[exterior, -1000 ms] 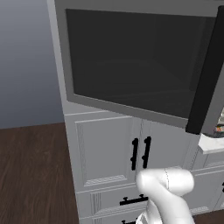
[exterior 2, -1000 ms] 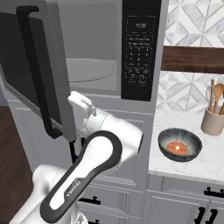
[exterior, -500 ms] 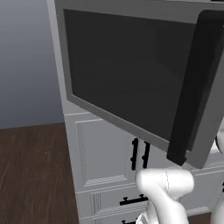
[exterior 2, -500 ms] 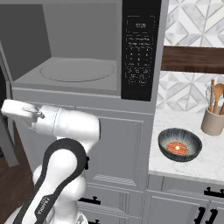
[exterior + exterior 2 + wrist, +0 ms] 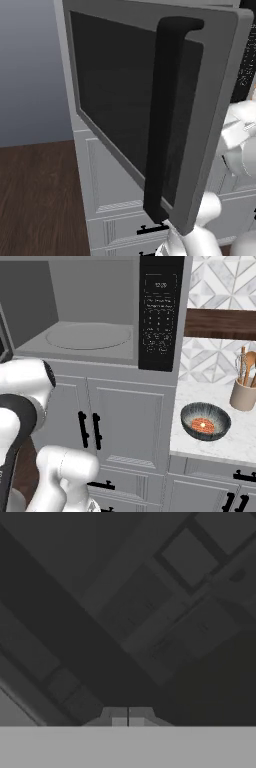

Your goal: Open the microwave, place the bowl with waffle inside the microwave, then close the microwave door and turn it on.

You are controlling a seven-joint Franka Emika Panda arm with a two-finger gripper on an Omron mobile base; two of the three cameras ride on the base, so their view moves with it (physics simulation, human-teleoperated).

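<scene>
Swung wide since a second ago, the microwave door (image 5: 150, 110) now fills the middle of the left base view, its long black bar handle (image 5: 167, 120) running top to bottom of the frame, where earlier it hung only partly open at the upper right. At the upper left of the right base view the microwave (image 5: 100, 311) stands open, its grey cavity and round turntable bare, its black control strip (image 5: 160, 311) at upper centre.

The bowl (image 5: 205, 423) with the waffle (image 5: 202, 425) sits on the white bench (image 5: 240, 443) at lower right of that view, just below a pot of wooden utensils (image 5: 245, 388) and well apart from the cavity, lower than it and toward the frame's right.

In the hand view the fingers (image 5: 128, 718) show at bottom centre, pressed together and holding nothing, facing the dark tinted glass, through which cabinet fronts show dimly. The arm's white links crowd the left edge of the right base view, on the far side of the oven from the bowl.

By the look of it, the coming move is a long reach across the frame, from the door side to the bowl on the bench, with the fingers opening first.
</scene>
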